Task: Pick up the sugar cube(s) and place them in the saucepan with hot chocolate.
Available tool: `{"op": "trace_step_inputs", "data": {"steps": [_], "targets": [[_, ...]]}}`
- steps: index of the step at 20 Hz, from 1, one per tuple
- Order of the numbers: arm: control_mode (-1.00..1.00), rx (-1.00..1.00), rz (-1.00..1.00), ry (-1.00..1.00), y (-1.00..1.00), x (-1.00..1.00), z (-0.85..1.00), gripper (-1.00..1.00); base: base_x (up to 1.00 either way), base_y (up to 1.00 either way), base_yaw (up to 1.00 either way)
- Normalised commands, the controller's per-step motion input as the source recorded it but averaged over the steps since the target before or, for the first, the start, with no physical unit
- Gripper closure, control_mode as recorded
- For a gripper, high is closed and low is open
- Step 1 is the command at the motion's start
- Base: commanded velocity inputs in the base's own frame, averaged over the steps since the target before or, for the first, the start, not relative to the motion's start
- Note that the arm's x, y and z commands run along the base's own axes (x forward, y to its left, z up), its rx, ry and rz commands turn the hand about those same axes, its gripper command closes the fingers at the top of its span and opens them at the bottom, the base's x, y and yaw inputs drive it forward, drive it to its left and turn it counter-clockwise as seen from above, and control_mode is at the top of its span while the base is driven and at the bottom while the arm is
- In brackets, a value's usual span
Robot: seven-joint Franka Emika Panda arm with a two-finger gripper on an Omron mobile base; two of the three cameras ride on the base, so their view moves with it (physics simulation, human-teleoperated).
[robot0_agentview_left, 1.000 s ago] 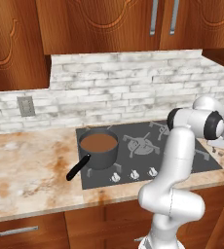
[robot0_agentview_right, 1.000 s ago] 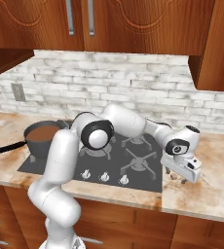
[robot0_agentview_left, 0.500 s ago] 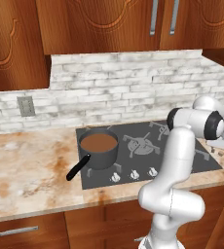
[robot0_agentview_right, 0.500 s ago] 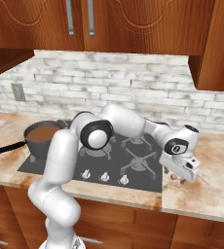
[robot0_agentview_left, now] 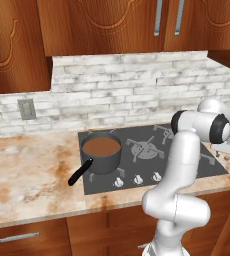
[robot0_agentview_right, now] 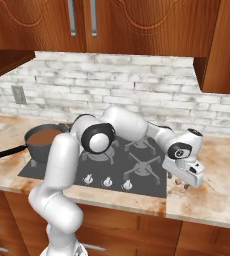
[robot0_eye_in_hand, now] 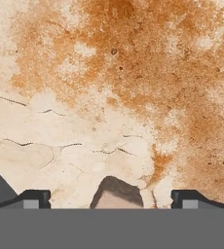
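Reaching: keep your gripper (robot0_agentview_right: pixel 183 183) low, right of frame, over counter (robot0_agentview_right: pixel 212 192).
Jaws: spread apart, empty.
Cube: unclear; confirm first.
Saucepan (robot0_agentview_left: pixel 102 152): left, well apart.

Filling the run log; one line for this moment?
gripper: open, low over counter right of cooktop | saucepan: on left burner

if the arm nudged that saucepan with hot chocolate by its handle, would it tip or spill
The saucepan with hot chocolate looks squat and straight-sided, so it probably slides or turns rather than tips. The brown liquid sits near the rim, so a sharp push could slosh it. Its long handle would likely swing it around on the stove grate.
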Motion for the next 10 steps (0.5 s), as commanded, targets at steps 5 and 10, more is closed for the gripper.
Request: {"op": "trace_step_inputs", "data": {"steps": [5,10], "targets": [[-1.0,0.0,0.0,0.0,0.0,0.0,-0.24,-1.0,0.0,0.0,0.0],[-1.0,0.0,0.0,0.0,0.0,0.0,-0.19,1.0,0.0,0.0,0.0]]}}
